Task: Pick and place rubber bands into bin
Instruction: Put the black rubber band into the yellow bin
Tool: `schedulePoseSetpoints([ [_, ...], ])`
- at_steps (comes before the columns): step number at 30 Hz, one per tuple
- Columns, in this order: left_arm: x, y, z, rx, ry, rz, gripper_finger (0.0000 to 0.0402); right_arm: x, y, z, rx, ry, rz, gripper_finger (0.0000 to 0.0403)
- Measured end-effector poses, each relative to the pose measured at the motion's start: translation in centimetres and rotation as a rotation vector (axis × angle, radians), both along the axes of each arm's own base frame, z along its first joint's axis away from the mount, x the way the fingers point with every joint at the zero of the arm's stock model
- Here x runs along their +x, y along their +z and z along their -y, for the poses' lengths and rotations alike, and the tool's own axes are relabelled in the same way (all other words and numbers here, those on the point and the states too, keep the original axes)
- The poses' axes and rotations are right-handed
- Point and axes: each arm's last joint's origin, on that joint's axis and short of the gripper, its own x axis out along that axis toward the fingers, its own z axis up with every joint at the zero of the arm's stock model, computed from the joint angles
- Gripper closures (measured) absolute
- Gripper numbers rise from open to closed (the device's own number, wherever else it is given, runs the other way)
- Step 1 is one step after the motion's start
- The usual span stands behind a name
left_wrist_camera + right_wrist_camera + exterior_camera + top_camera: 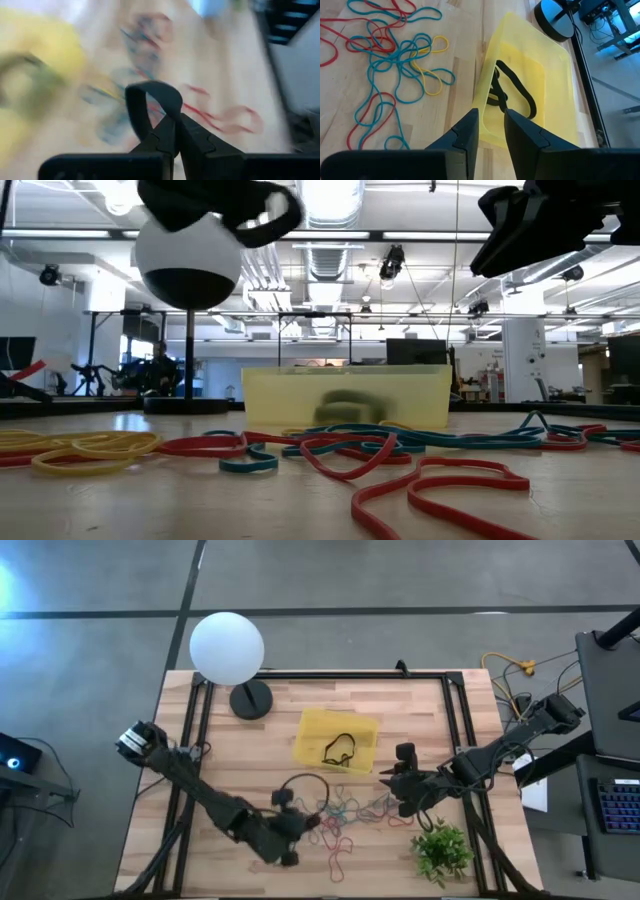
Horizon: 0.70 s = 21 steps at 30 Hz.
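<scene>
A shallow, translucent yellow bin [337, 739] is seen lying flat near the middle of the wooden desk [420, 710], with a black rubber band twisted inside it. A tangle of red, blue and yellow rubber bands [395, 60] is spread loose on the wood just beside the bin's long wall, toward the desk's front edge. One black rubber band [150, 102] is held as an upright loop, pinched in the closed left claw [177, 142] above the scattered bands.
</scene>
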Motion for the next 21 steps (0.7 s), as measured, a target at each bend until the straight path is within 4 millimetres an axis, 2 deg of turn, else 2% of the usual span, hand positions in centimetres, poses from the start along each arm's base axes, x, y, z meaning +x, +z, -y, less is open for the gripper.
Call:
schedulePoseSetpoints([
  [3,1.2,0.8,-2.5,0.129,0.054,0.039,0.0401,0.0,0.0,0.0,0.0,0.0,0.0,0.0324],
  [7,3.3,1.4,-5.9,0.202,0.111,0.076,0.0401,0.0,0.0,0.0,0.0,0.0,0.0,0.0329],
  [14,5.2,1.4,-11.6,0.186,0.256,0.071,0.0401,-0.1,-0.4,0.1,-0.007,0.0,-0.011,0.0327],
  [21,6.1,0.7,-15.7,0.116,0.31,0.037,0.0401,-0.3,-0.9,0.2,-0.023,0.005,-0.028,0.0331],
])
